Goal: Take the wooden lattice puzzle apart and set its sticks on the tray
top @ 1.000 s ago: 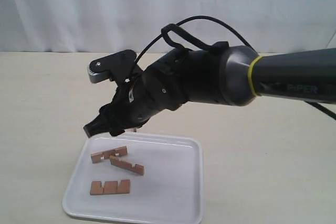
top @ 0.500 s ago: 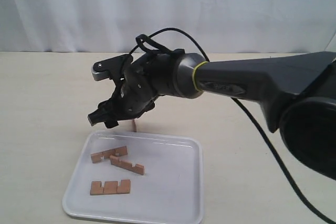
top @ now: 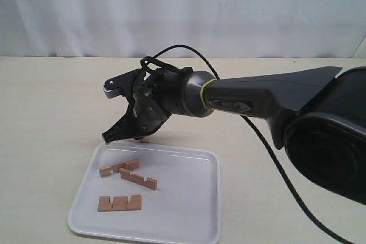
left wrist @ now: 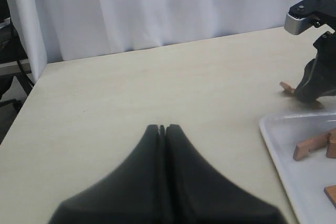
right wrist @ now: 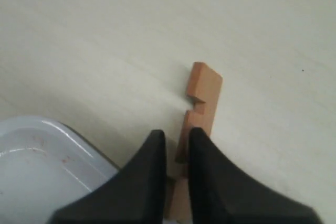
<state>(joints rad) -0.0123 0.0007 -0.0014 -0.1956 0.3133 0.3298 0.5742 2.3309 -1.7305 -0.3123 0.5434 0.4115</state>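
Right jaws: The right gripper (right wrist: 176, 131) was pictured drawn in to a narrow slot, with the lone stick (right wrist: 202, 95) caught between its black fingers (right wrist: 210, 182).
Lone stick: A short, flat, reddish-brown wooden bar was shown. One square notch was visible in its edge, and its free end projected past the fingertips.
Stick's place: It was seen low against the pale table (top: 51, 101), outside the tray (top: 183, 215) and just beside its rim.
Tray: A white rectangular tray with rounded corners and a low raised rim was photographed near the front of the table.
On the tray: Three sticks were laid out with their notches showing. Two (top: 119, 167) (top: 138, 180) were touching at one end, and the third (top: 119, 203) was set apart, nearer the front rim.
Right arm: The dark arm was stretched in from the right, across the middle and low over the table. The wrist was bent so that the fingers were angled down at the rim.
Left jaws: The left gripper (left wrist: 161, 128) was recorded with its fingers pressed together and nothing held, poised above bare table, with the tray's corner off to one side.
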